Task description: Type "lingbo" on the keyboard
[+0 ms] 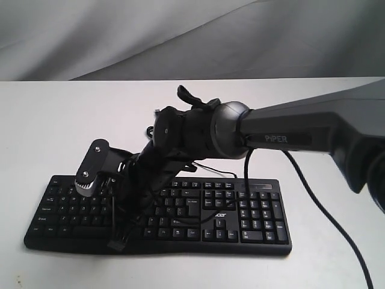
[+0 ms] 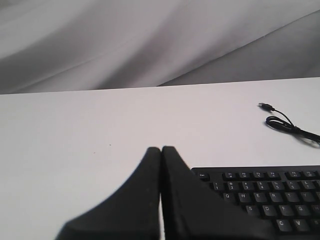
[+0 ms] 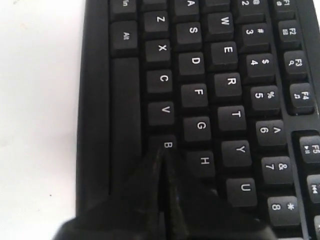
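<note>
The black keyboard point(image 1: 258, 224) with white legends lies on the white table, its number pad to the right. My right arm reaches across it from the right. In the exterior view the right gripper point(image 1: 132, 217) points down at the lower letter rows, left of the middle. In the right wrist view the right gripper point(image 3: 161, 156) is shut, and its joined tips rest at the edge of the B key point(image 3: 167, 144). My left gripper point(image 2: 161, 149) is shut on nothing, held high and pointing nearly level. It does not show in the exterior view.
The keyboard's thin USB cable point(image 2: 286, 123) lies loose on the table behind it, plug free. A thick black robot cable point(image 1: 328, 214) hangs from the right arm and crosses the table right of the number pad. Grey cloth backs the table point(image 1: 48, 120).
</note>
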`<state>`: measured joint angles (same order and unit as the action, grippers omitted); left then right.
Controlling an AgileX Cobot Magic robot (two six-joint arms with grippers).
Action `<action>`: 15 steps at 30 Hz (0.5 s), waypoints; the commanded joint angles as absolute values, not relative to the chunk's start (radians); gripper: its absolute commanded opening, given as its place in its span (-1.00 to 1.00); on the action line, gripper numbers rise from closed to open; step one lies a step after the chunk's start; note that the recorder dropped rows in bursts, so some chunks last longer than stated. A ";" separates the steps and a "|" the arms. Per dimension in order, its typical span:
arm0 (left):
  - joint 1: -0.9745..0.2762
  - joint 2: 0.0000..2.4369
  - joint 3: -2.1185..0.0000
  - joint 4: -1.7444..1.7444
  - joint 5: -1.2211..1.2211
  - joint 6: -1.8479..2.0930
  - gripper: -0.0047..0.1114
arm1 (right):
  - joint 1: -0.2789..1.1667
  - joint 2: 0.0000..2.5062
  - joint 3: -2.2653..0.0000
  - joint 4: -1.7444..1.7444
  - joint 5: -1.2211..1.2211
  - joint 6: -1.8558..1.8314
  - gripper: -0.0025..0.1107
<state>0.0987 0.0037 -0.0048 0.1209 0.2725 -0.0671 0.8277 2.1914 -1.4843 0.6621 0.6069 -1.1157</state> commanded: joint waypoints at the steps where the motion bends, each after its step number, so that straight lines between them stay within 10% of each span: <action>1: 0.100 0.000 0.000 0.117 0.266 -0.069 -0.91 | 0.827 2.195 -1.485 0.673 0.613 -1.113 -0.96; 15: 0.100 0.000 0.000 0.117 0.266 -0.069 -0.91 | 0.827 2.224 -1.485 0.673 0.613 -1.115 -0.96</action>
